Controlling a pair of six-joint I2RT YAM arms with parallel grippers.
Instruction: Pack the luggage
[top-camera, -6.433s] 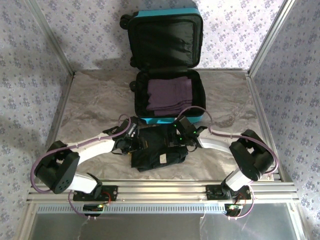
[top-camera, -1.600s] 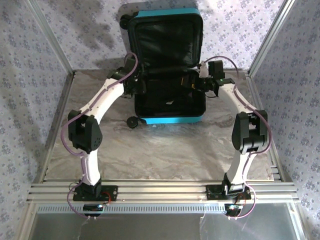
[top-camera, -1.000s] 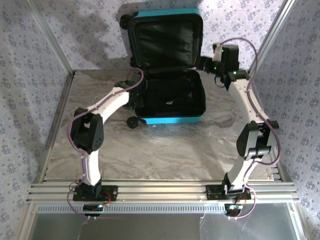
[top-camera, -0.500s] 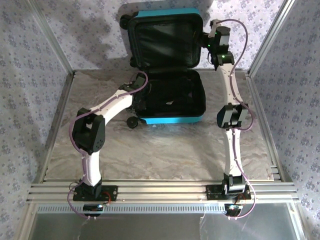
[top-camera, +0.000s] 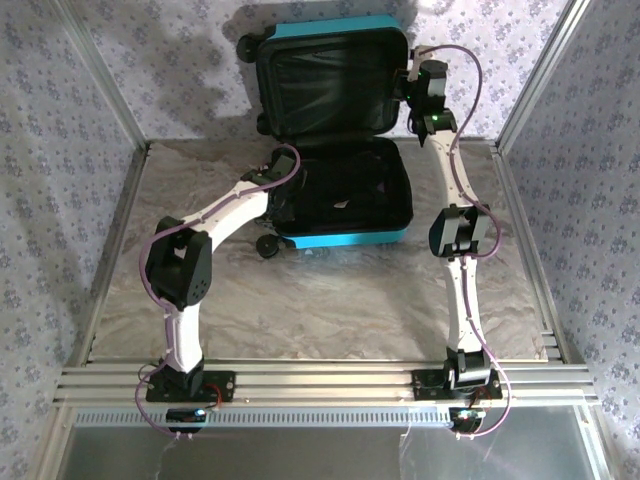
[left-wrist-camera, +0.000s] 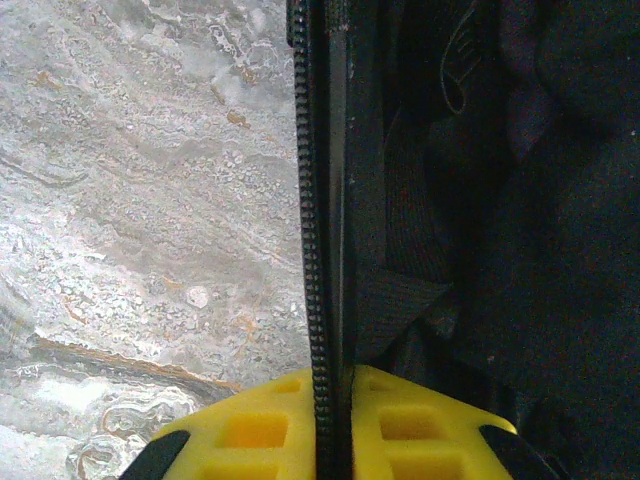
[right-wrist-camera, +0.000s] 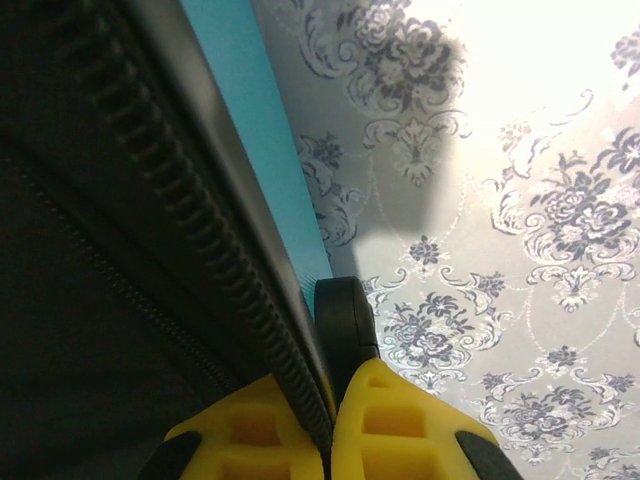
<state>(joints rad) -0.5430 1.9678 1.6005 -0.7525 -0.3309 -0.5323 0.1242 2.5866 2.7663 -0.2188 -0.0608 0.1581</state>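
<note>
The turquoise luggage lies open at the back of the table, its black-lined lid standing upright against the wall. Dark clothing fills the base. My left gripper is shut on the base's left rim; in the left wrist view the yellow fingers pinch the black zipper band of the luggage. My right gripper is shut on the lid's right edge. In the right wrist view its fingers clamp the zipper rim beside the turquoise shell.
The marbled table top stretches in front of the luggage. Patterned walls and metal frame posts close in the back and sides. A black wheel sits at the base's near left corner. An aluminium rail runs along the near edge.
The dark clothing went from the table into the base. The right arm rose from the base's right side to the lid's right edge; the left gripper settled on the base's left rim.
</note>
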